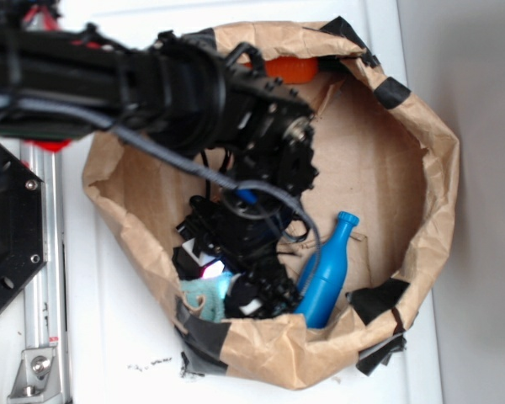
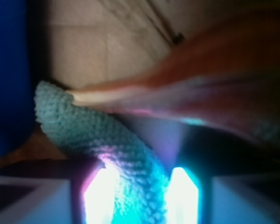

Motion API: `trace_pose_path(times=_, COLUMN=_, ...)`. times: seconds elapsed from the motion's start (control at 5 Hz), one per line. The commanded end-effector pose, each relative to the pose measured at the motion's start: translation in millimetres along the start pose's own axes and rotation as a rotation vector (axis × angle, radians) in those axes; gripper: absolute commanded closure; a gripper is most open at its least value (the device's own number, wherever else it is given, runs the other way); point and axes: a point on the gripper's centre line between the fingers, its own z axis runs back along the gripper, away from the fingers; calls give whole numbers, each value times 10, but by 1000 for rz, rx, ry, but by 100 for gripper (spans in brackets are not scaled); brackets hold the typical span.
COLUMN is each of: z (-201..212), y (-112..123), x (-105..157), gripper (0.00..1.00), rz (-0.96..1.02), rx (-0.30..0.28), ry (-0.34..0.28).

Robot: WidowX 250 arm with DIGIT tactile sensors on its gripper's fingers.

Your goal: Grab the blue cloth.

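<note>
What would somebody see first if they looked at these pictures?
First, the big black robot arm reaching from the left down into a crumpled brown paper bag. Next, the shiny blue bottle lying inside the bag on the right, and a bit of the fluffy blue cloth peeking out by the gripper near the front edge. In the wrist view, the cloth runs right between the glowing fingertips.
</note>
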Motion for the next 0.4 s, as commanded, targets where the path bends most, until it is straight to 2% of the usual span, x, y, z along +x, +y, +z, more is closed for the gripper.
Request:
trace_pose_path(times=0.0, z=367, y=-17, x=-104, gripper=100, rz=-193, rx=189, ry=-249)
trace_pose_path(times=0.2, z=1054, y=61, x=-112, gripper=100, rz=-169, rx=248, ry=-523)
